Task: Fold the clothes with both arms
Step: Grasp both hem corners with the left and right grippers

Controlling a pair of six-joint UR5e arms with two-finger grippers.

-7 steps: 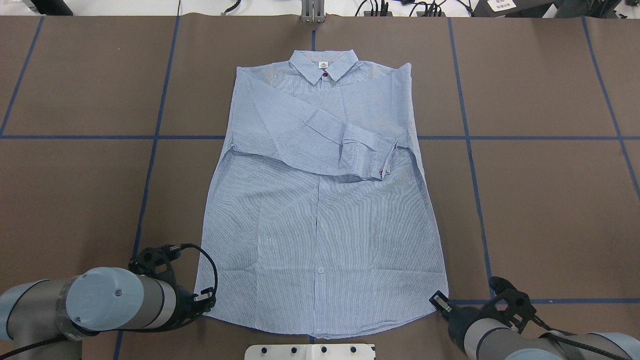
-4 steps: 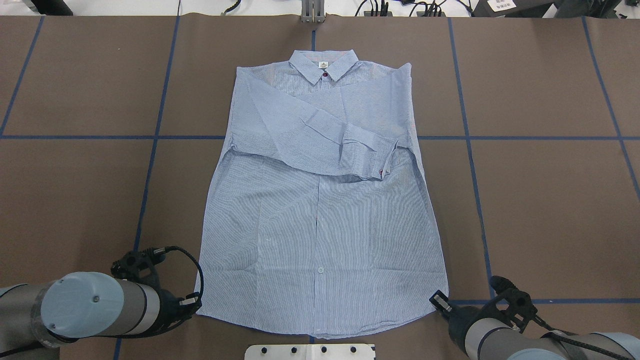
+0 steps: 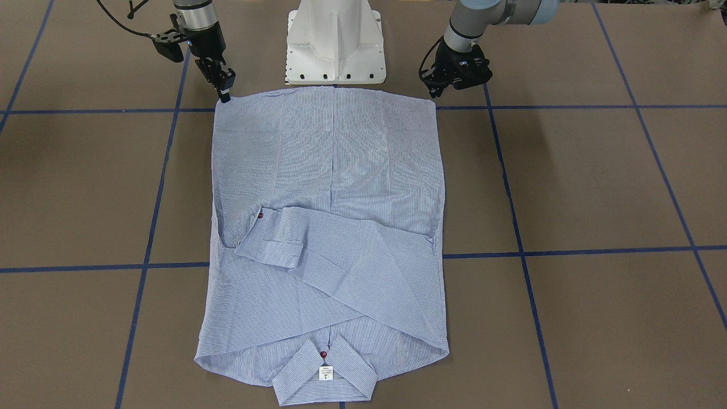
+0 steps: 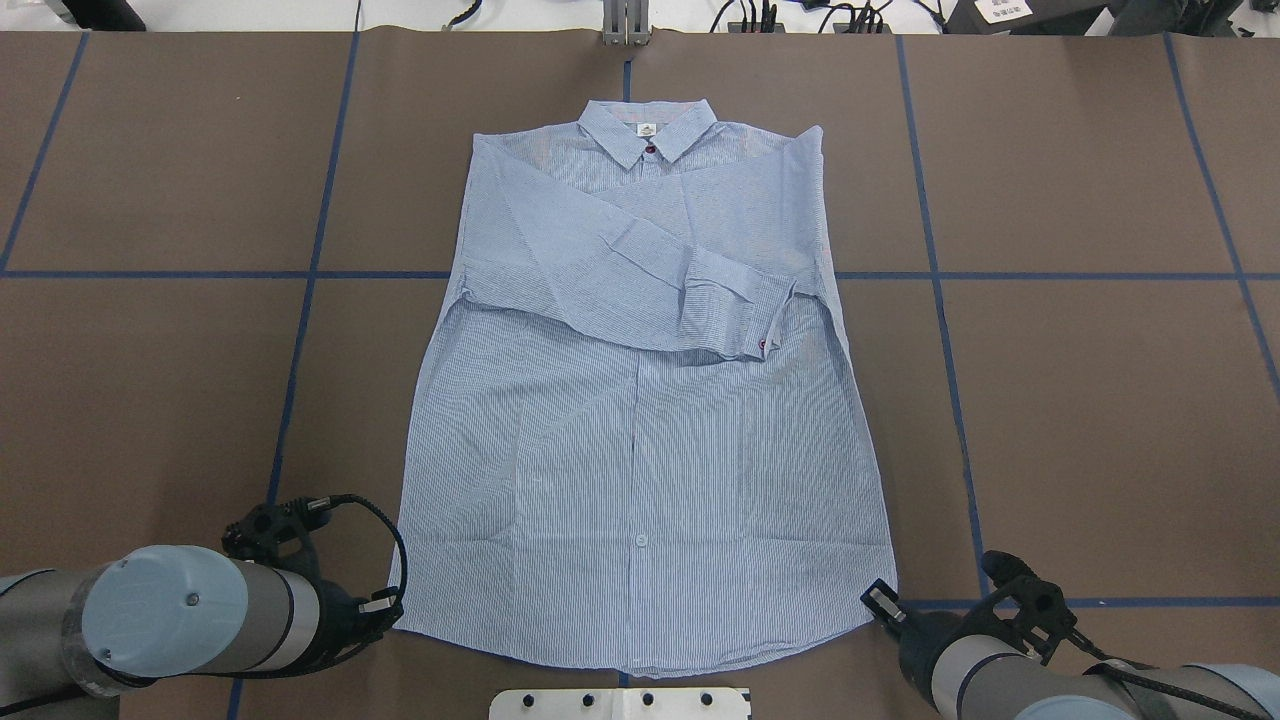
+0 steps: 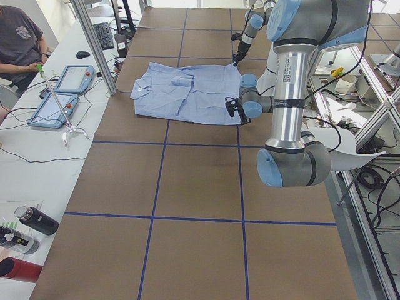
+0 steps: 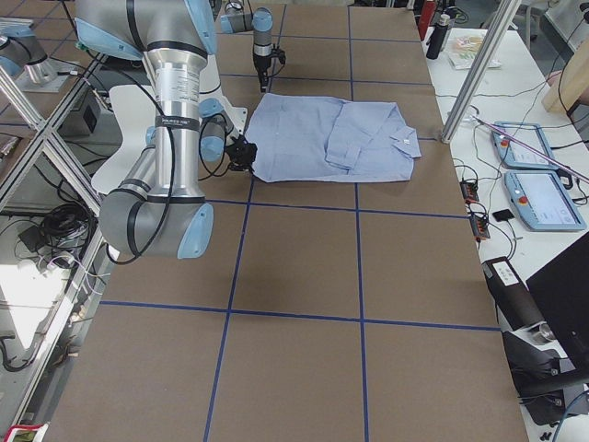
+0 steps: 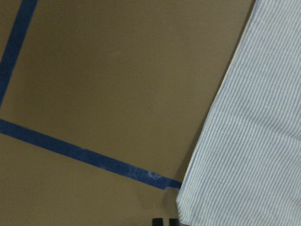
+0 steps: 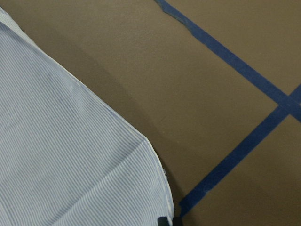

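Note:
The light blue striped shirt (image 4: pixel 640 400) lies flat and face up on the brown table. Its collar is at the far side and both sleeves are folded across the chest (image 3: pixel 318 250). My left gripper (image 4: pixel 385 603) sits low at the hem's left corner. In the left wrist view its fingertips (image 7: pixel 165 221) stand close together beside the cloth corner (image 7: pixel 188 207). My right gripper (image 4: pixel 878 600) touches the hem's right corner (image 8: pixel 160 197), shut. Whether either one pinches cloth does not show.
The white pedestal base (image 3: pixel 335 51) stands just behind the hem, between the arms. Blue tape lines (image 4: pixel 300 320) cross the brown table cover. A side bench with tablets (image 5: pixel 62 94) and a seated person (image 5: pixel 19 37) lies beyond the collar end.
My left arm shifted slightly to the left, staying at the hem's left corner. The right arm and the shirt stayed put.

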